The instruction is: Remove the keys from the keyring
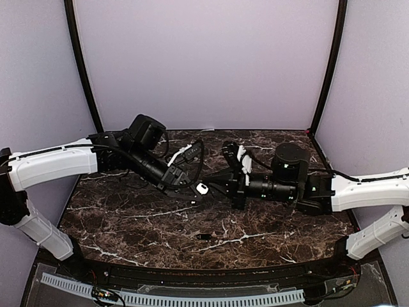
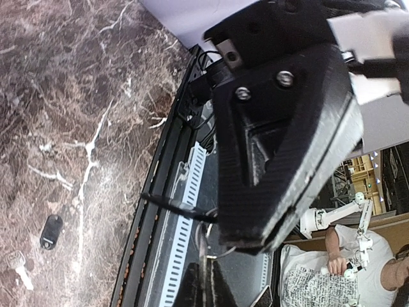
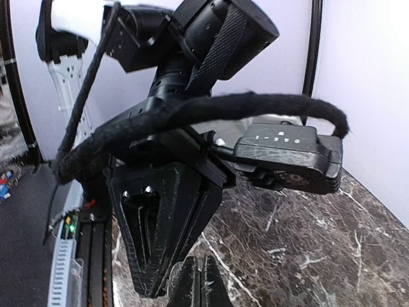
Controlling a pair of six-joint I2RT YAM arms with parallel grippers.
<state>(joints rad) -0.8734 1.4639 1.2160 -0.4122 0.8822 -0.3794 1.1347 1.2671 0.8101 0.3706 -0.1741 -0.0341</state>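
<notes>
The left end effector [image 2: 206, 288] and right end effector [image 3: 195, 283] meet, both closed; a small white piece shows at the left one's fingers.

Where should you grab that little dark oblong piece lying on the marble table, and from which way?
Pinch the small dark oblong piece across its two long sides, near the middle, coming straight down from above. It lies flat on the brown marble table, apart from the silvery key beside it, so probably only its edges offer a hold.
</notes>
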